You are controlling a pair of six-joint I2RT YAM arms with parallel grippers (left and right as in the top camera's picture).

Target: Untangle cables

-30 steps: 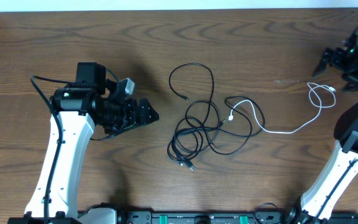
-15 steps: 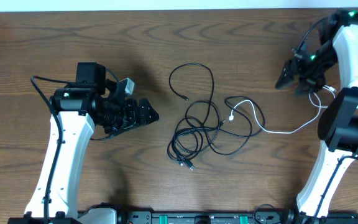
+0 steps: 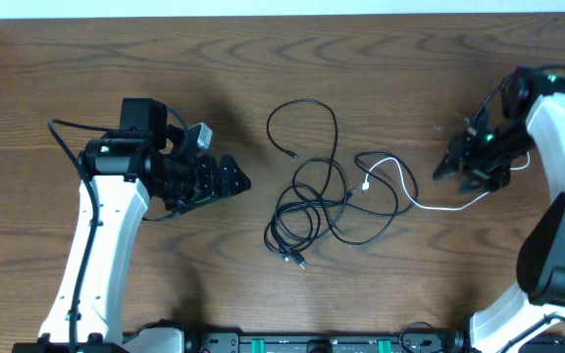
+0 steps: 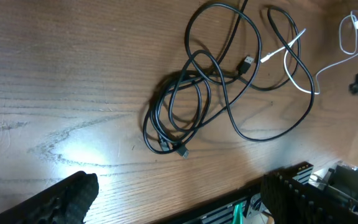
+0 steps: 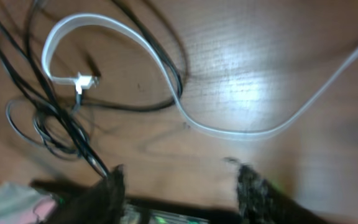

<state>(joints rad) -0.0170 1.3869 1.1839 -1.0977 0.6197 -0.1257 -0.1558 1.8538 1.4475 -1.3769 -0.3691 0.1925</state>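
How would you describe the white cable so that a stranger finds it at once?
On the wooden table, a tangle of black cables lies near the middle. From its right side a thin white cable curves out to the right. It is the only white one; the rest are black.

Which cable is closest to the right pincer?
The white cable: the only white one, trailing from the tangled black cables toward the right pincer.
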